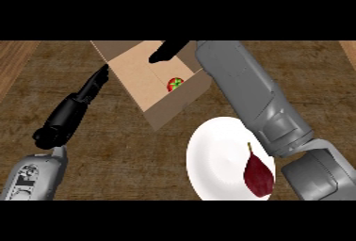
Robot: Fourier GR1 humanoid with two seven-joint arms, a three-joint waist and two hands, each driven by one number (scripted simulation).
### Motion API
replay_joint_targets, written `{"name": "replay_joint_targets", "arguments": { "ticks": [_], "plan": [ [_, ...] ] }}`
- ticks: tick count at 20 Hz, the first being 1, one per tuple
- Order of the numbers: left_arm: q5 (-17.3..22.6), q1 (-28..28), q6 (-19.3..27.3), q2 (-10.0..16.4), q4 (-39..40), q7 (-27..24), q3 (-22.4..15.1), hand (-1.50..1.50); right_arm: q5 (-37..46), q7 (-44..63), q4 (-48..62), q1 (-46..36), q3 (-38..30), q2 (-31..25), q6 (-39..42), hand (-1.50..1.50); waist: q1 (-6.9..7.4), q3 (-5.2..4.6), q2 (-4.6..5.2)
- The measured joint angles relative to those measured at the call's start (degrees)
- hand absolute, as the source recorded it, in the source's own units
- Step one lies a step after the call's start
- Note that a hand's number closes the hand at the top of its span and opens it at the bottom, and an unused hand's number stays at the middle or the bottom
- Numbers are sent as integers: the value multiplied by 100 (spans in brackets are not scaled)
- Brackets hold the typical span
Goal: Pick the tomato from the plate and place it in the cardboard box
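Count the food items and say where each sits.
2: the tomato inside the cardboard box, and a dark red pointed item on the white plate. The right forearm may hide others.

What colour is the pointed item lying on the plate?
The item is dark red, on the white plate; head view.

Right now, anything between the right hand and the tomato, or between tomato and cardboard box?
Nothing visible. The small red, green-stemmed tomato already lies inside the open brown cardboard box, by a side wall; the black right hand is over the box, only bare floor between.
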Motion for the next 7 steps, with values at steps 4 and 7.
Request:
{"name": "replay_joint_targets", "arguments": {
  "ticks": [4,7],
  "plan": [
    [6,5,-15,-4,-12,-10,2,0,-669,-263,-4,150,-813,-46,-464,-150,22,-7,10],
    [-26,-27,-21,-13,56,-57,-12,0,-947,-506,130,246,-1200,-206,-579,-150,24,-12,16]
  ]
}}
